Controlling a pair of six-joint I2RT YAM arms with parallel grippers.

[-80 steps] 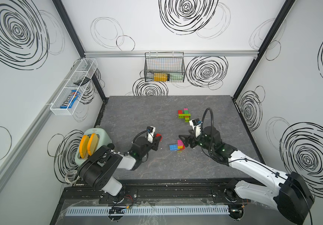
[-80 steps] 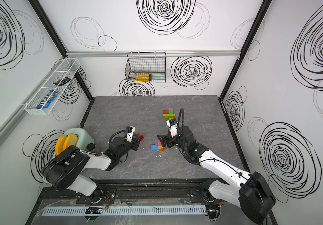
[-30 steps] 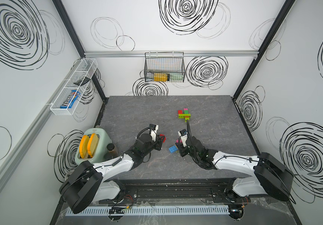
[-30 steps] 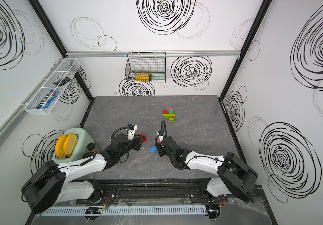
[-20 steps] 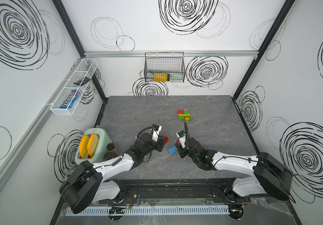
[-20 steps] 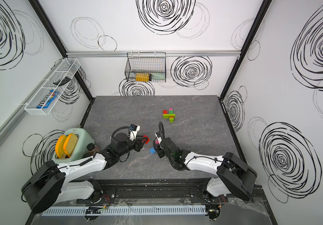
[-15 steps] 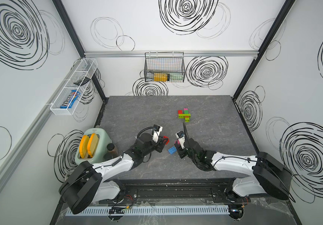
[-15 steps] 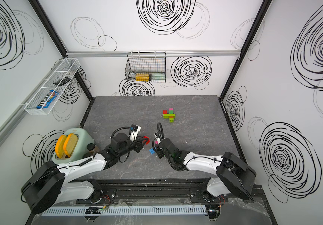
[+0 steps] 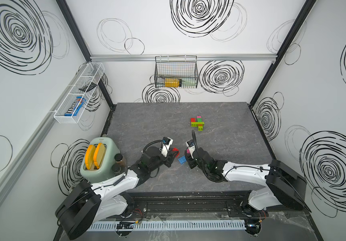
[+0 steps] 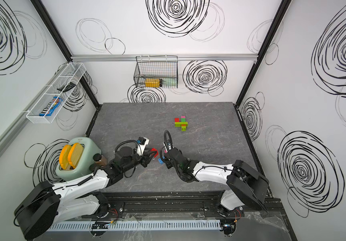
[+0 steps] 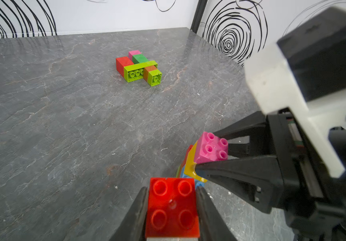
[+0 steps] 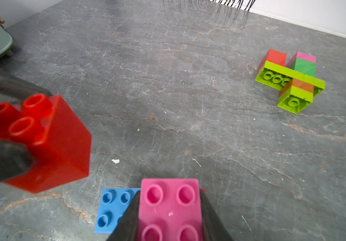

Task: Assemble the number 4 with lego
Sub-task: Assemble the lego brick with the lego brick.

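Left wrist view: the left gripper (image 11: pixel 171 189) pinches a red brick (image 11: pixel 173 206), well short of the lime-green brick cluster (image 11: pixel 140 70) lying on the desk (image 11: pixel 63 125). Right wrist view: the right gripper (image 12: pixel 169 193) clamps a pink brick (image 12: pixel 170 208), a blue brick (image 12: pixel 109 208) just beside it, both well apart from the cluster. Both top views: both grippers sit on the robot's side of the cluster (image 9: pixel 197 123).
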